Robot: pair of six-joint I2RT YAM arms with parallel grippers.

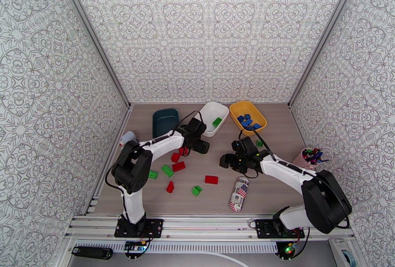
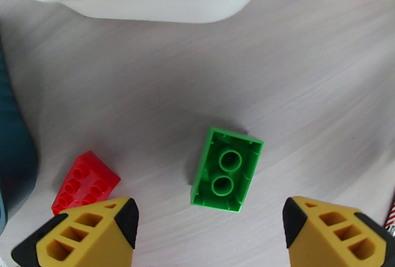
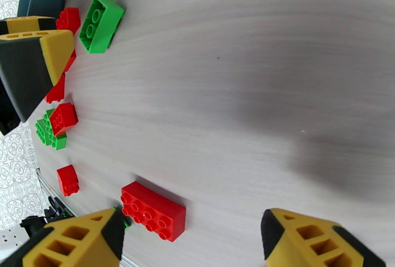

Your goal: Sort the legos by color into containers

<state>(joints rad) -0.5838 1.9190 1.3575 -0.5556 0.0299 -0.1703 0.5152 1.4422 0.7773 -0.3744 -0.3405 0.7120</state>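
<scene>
The left fingers (image 2: 84, 236) stood wide apart and held nothing. A green brick (image 2: 227, 170) lay on the surface (image 2: 306, 90) just ahead of their gap (hollow side up), near the white bin (image 2: 148, 1). The right fingers (image 3: 316, 243) were spread and empty too, with a red brick (image 3: 153, 210) just beside one. Blue bricks (image 1: 248, 121) sat in the yellow bin (image 1: 236, 106).

Bright, even light from overhead, no glare, and my shadows are soft: a faint one hugging the green brick (image 2: 227, 169) under my left wrist, a broad grey smudge across the table (image 3: 321, 130) under my right, while the white bin (image 2: 148, 1) smears out of focus up top.
</scene>
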